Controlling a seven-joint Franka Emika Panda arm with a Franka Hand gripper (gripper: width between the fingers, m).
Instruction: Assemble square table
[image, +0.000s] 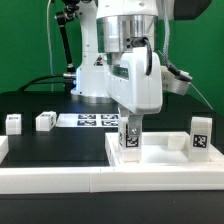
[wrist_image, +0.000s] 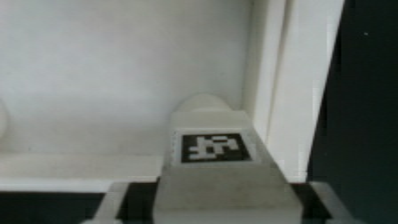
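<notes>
Hand (image: 131, 126) clamped on upright tagged leg (image: 131, 141), low inside the top (image: 170, 160) near its rim, contact unclear; second leg (image: 201, 135) toward the exterior view's right, third leg (image: 45, 121) and fourth leg (image: 14, 123) on table (image: 70, 140) at its left.

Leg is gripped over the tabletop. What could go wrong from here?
1. The held leg hangs right beside the raised rim of the tabletop; lowering may catch it there.
2. The gripper pinches only one end of the leg, so contact could twist it.
3. A sideways sweep toward the exterior view's right could topple the standing leg.
</notes>
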